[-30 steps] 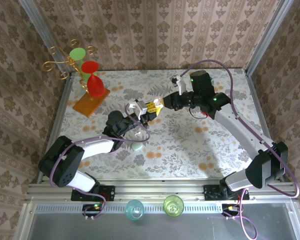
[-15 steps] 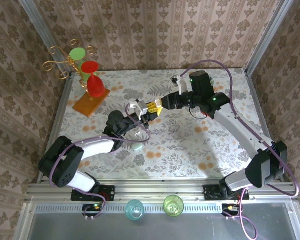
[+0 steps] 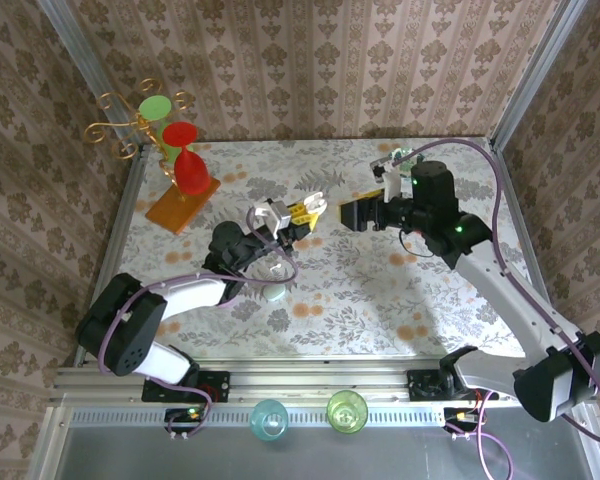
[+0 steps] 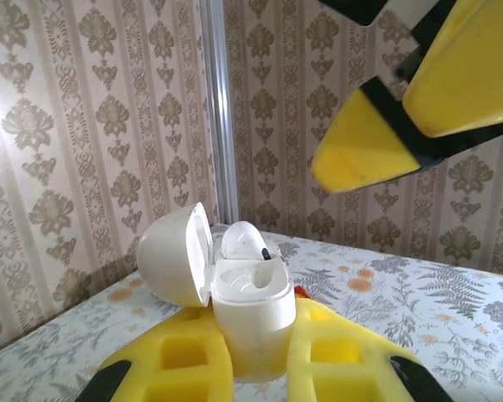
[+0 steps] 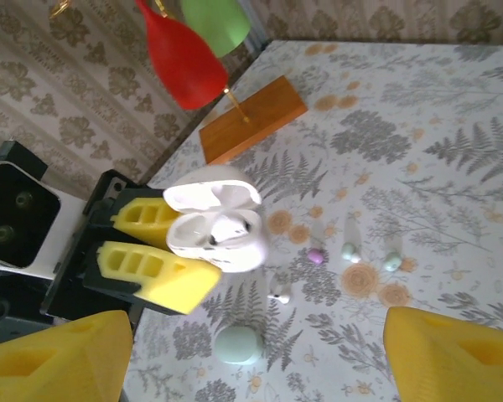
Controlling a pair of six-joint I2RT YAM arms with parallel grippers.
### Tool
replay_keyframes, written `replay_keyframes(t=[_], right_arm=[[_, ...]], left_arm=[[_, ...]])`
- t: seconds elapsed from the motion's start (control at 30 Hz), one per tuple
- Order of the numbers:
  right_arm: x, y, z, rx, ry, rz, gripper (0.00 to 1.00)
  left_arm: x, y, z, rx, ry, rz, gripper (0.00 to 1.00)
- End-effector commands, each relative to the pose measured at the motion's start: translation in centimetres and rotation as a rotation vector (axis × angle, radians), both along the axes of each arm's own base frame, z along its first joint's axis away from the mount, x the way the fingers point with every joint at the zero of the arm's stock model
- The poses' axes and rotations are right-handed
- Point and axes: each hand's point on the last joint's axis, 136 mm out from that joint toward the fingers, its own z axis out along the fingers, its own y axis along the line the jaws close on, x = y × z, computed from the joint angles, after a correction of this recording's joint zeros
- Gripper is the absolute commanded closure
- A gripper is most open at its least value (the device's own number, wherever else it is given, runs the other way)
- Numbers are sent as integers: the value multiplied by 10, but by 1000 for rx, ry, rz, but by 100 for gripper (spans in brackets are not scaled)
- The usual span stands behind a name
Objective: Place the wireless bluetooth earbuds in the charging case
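The left pincer (image 3: 300,212) is gripping the open white egg-shaped plastic charging case (image 4: 251,310), with one small white earbud (image 4: 243,241) sitting inside. The right pincer (image 3: 350,213) is hanging wide open nearby, holding nothing.

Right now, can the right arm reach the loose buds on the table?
Probably yes: its end effector is open, and the buds lie uncovered beside the case, not under it.
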Motion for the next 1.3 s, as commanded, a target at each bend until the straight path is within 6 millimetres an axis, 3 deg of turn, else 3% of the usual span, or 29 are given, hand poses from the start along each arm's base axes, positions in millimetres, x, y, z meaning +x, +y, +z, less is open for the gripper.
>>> replay_keyframes(t=[0.0, 0.17, 0.43, 0.57, 0.7, 0.97, 1.17, 1.27], right_arm=[[13, -15, -14, -32, 19, -110, 21], [30, -15, -60, -103, 159, -173, 22], [45, 31, -134, -215, 373, -149, 24], [45, 69, -143, -188, 384, -73, 24], [47, 92, -149, -165, 398, -38, 25], [44, 147, -200, -326, 450, 6, 31], [52, 157, -233, -597, 390, -60, 45], [56, 158, -245, -723, 344, -75, 47]], left_arm=[[-5, 17, 16, -16, -69, 28, 100], [-7, 41, 22, 9, -82, 91, 100], [-25, 70, 33, 102, -117, 163, 100], [-30, 82, 32, 122, -118, 196, 100], [-31, 89, 31, 111, -110, 219, 100], [-38, 90, 54, 63, -136, 200, 100], [-48, 94, 66, 47, -160, 197, 100], [-52, 95, 72, 44, -172, 190, 100]])
